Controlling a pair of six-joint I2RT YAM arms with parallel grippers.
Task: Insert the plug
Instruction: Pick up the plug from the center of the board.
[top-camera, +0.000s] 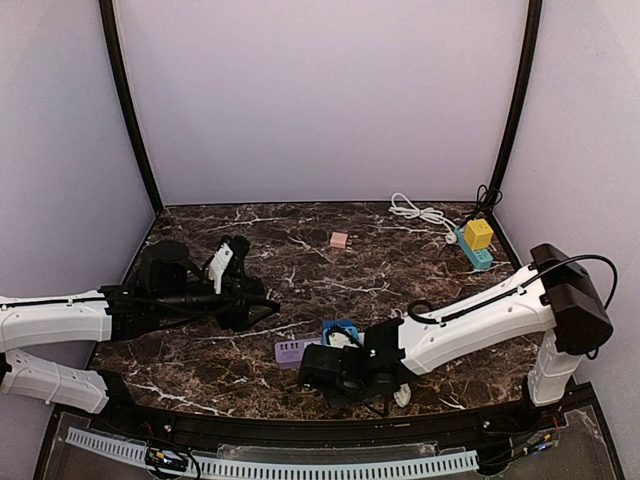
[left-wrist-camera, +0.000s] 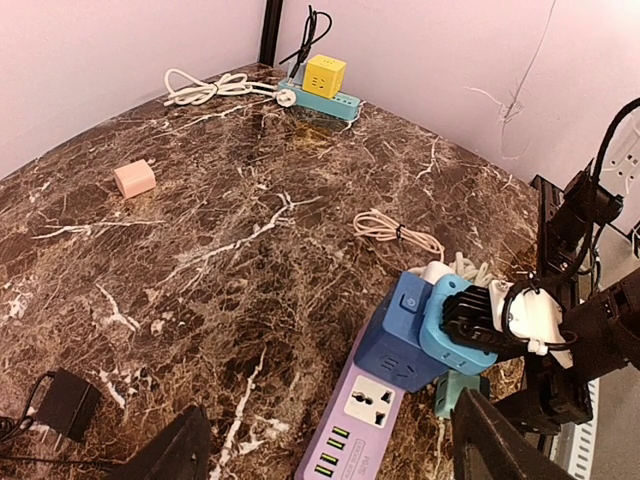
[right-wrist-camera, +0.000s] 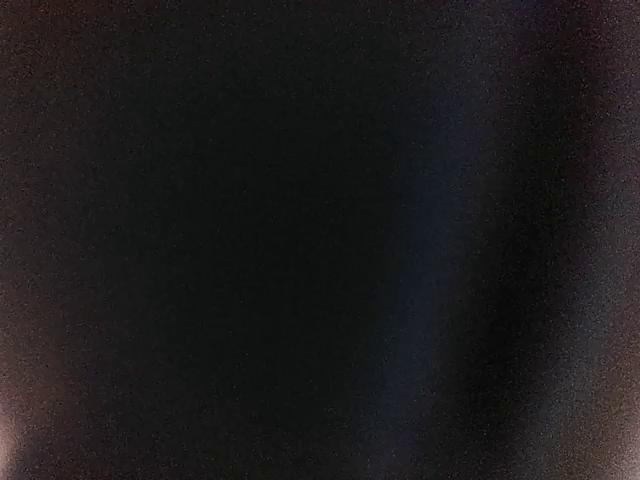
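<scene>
Left wrist: left gripper (left-wrist-camera: 331, 402) apart, black plug (left-wrist-camera: 66, 404) near; right gripper (left-wrist-camera: 455, 355) state unclear.

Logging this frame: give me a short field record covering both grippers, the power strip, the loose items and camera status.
left gripper: open, empty, pointed at the strip
right gripper: at the blue block; jaws unclear
purple power strip: near table edge, sockets up
blue block: sits on the strip's end
loose items: black adapter, pink cube, small coiled cable
far corner: yellow cube on teal strip, white cable beside
right wrist view: dark, nothing readable
</scene>
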